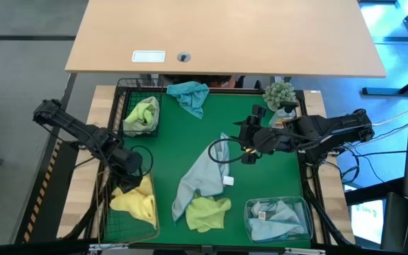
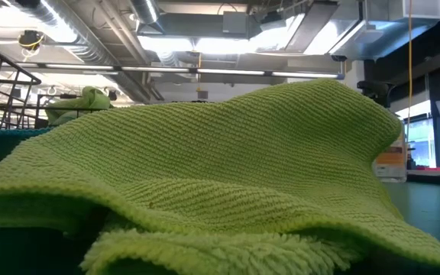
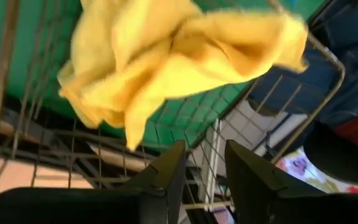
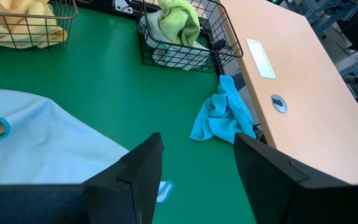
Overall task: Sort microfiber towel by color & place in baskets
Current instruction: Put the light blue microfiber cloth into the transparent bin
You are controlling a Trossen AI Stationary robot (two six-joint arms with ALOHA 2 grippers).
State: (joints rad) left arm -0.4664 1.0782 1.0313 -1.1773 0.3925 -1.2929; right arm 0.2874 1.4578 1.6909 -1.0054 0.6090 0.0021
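The sorting looks partly done. In the high view a yellow towel (image 1: 134, 200) lies in the tan wire basket (image 1: 107, 225) at the lower left of the frame, a green towel (image 1: 142, 113) sits in the black wire basket (image 1: 121, 94) at the upper left, and pale blue cloth (image 1: 278, 215) fills the clear tub (image 1: 249, 207) at the lower right.

The left pincer (image 1: 129, 162) hangs just above the tan wire basket. In its wrist view its fingers (image 3: 166, 174) stand apart with nothing between them, and the yellow towel lies loose beyond them over the basket wires, so this drop seems to be finished.

Three cloths remain on the green table (image 1: 168, 152): a teal towel (image 1: 191, 95) near the upper centre just beside the black basket, a large light blue towel (image 1: 200, 173) at the centre, and a lime green towel (image 1: 207, 212) at the lower centre, touching the light blue one.

The right pincer (image 1: 246, 150) hovers at centre right, close to the light blue towel's upper end, with its fingers spread and empty. I judge roughly half of the work is left.
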